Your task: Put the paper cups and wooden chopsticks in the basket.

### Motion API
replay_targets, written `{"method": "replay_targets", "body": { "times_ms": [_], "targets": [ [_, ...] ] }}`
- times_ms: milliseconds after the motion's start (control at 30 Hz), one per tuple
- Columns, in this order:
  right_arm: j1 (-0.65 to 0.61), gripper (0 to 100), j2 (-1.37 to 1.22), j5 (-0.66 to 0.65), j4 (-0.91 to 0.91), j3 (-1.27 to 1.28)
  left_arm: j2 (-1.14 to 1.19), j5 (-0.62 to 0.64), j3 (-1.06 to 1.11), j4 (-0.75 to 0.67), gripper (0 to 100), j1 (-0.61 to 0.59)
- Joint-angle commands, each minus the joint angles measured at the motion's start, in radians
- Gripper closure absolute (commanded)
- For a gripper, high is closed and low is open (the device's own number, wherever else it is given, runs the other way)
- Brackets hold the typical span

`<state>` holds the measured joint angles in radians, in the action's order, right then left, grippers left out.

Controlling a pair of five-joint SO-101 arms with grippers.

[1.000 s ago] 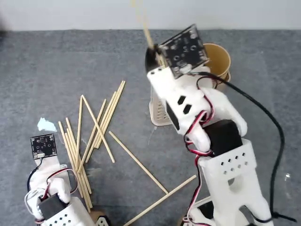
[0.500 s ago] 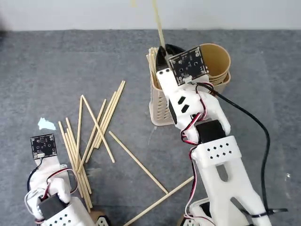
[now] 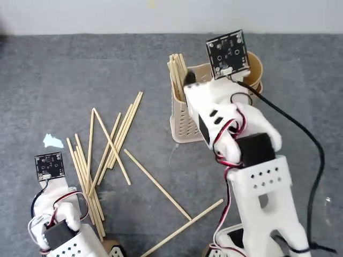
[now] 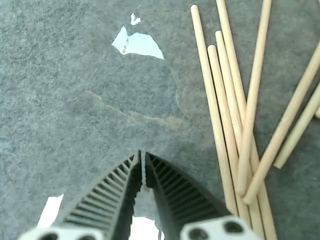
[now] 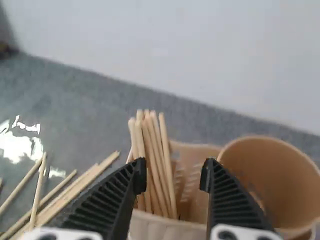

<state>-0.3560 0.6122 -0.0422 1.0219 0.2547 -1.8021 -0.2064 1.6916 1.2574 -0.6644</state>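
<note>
Right gripper (image 5: 173, 170), spread, over basket (image 3: 185, 126) — chopsticks (image 5: 150, 145) stand inside.

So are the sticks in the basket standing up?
Standing up: those chopsticks rise above the basket rim, bunched together at one side.

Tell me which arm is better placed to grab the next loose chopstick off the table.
Left, most likely. The left gripper sits shut just beside the loose chopsticks, while the right gripper hangs open above the basket, farther from them.
</note>
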Motion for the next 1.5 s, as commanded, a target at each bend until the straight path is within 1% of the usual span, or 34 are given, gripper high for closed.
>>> {"method": "replay_targets", "body": {
  "times_ms": [0,167,367,433,733,900,1067,1333,1467],
  "targets": [
    [-0.021,80.9,0.031,0.014,0.239,-0.072,-0.018,-0.006,-0.008,0.008,99,-0.008],
    [-0.031,80.9,0.035,0.026,0.45,-0.043,-0.018,-0.006,-0.008,0.008,99,-0.008],
    [-0.031,80.5,0.033,0.144,0.587,0.061,-0.018,-0.006,-0.008,0.008,99,-0.008],
    [-0.033,80.5,0.041,0.175,0.604,0.133,-0.018,-0.006,-0.008,0.008,99,-0.008],
    [-0.03,80.7,0.041,0.176,0.593,0.42,-0.018,-0.006,-0.008,0.008,99,-0.008],
    [-0.033,80.8,0.033,0.267,0.593,0.517,-0.018,-0.006,-0.008,0.008,99,-0.008],
    [-0.033,80.8,0.031,0.313,0.515,0.589,-0.018,-0.006,-0.008,0.008,99,-0.008],
    [-0.033,80.8,0.03,0.313,0.245,0.79,-0.018,-0.006,-0.008,0.008,99,-0.008],
    [-0.05,80.8,0.03,0.313,0.183,0.852,-0.018,-0.006,-0.008,0.008,99,-0.008]
  ]
}}
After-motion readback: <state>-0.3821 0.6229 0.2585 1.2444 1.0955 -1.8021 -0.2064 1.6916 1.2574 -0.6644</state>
